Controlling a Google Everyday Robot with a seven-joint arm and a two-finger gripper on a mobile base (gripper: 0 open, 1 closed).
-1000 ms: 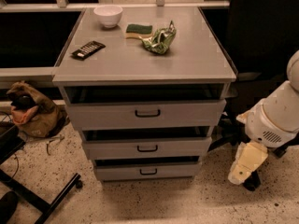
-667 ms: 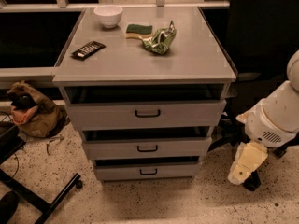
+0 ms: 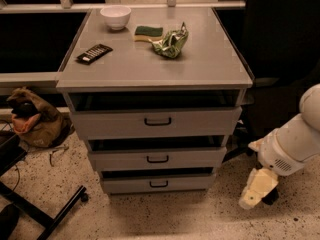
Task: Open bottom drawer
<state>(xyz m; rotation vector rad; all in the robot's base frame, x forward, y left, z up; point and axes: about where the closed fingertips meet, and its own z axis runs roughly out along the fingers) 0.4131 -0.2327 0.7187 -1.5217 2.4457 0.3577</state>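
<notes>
Jaws (open or clenched, cannot tell) hang above speckled floor [image 3: 150,218], right of the bottom drawer [image 3: 186,184].

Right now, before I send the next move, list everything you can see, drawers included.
cabinet: 1, grey, centre of view
top drawer: 1, grey, highest
middle drawer: 1, grey, between the other two
bottom drawer: 1, grey, lowest, just above the floor
bowl: 1, white, back left of cabinet top
sponge: 1, green and yellow, right of bowl
wrapper: 1, green, crumpled, right of sponge
flat device: 1, black, left of cabinet top
bag: 1, brown, floor left of cabinet
arm: 1, white, right of cabinet
gripper: 1, cream, low, right of bottom drawer, not touching it
</notes>
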